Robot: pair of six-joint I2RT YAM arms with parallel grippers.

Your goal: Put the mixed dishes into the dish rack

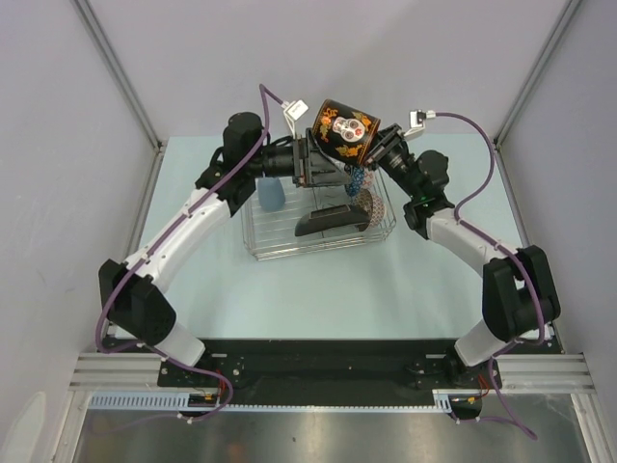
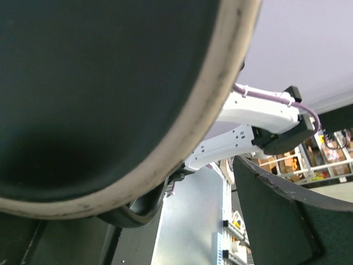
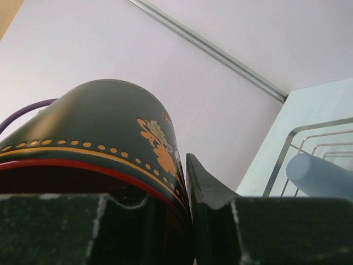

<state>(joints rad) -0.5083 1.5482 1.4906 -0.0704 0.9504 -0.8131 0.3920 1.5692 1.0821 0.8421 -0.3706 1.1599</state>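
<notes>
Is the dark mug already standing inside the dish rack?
No, the mug is up in the air, pinched at its rim by the right gripper, clear of the wires of the dish rack.

Dish rack (image 1: 275, 241): silver wire basket, mid-desk, long side running 9 to 3 o'clock. Inside it I see the square black plate (image 1: 323, 222) leaning tilted near the centre. The brown-speckled bowl (image 1: 372, 207) stands on edge at the rack's 3 o'clock end. A blue-patterned bowl (image 1: 358, 179) shows near 1 o'clock, mostly hidden; I cannot read its pose.

Mug (image 1: 345, 130): dark, red rim, orange dotted band, orange floral motifs and white figures on the side. It is off the desk, tipped over above the rack's 12 o'clock rim, with its wall pinched by the right tool (image 1: 379, 145).
</notes>
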